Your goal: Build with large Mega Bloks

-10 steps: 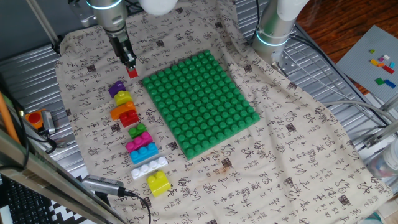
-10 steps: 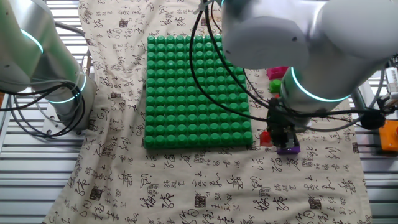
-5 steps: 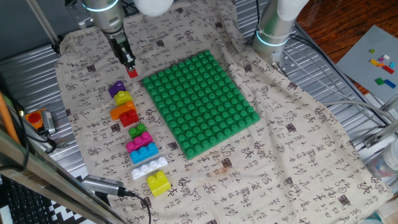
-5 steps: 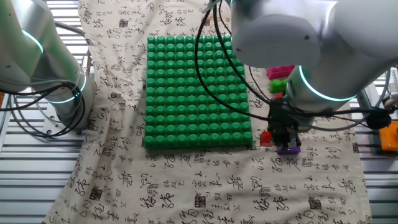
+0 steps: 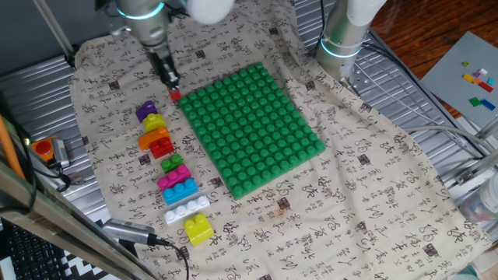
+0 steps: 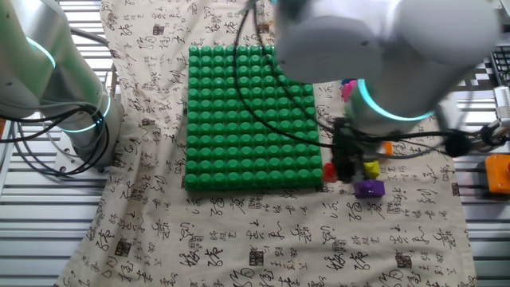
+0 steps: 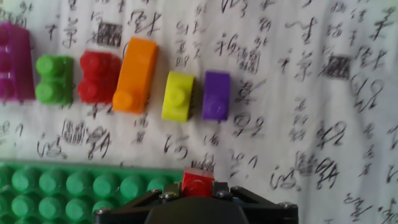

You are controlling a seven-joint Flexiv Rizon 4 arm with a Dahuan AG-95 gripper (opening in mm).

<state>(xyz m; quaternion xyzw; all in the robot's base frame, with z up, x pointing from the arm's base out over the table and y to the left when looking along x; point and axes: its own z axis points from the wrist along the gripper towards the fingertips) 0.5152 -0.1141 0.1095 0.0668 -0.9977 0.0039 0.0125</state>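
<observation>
My gripper is shut on a small red Mega Blok, held just off the far-left corner of the green studded baseplate. In the hand view the red blok sits between the jaws at the baseplate's edge. In the other fixed view the red blok is beside the plate's corner. On the cloth lie a row of bloks: purple, yellow, orange, red, green, pink.
More bloks lie further down the row: blue, white and yellow. A second robot arm base stands behind the baseplate. Tiny bricks on a grey plate lie at far right. Metal table slats border the cloth.
My gripper has moved right and slightly toward the baseplate with the red blok, from beside the purple blok to the plate's corner.
</observation>
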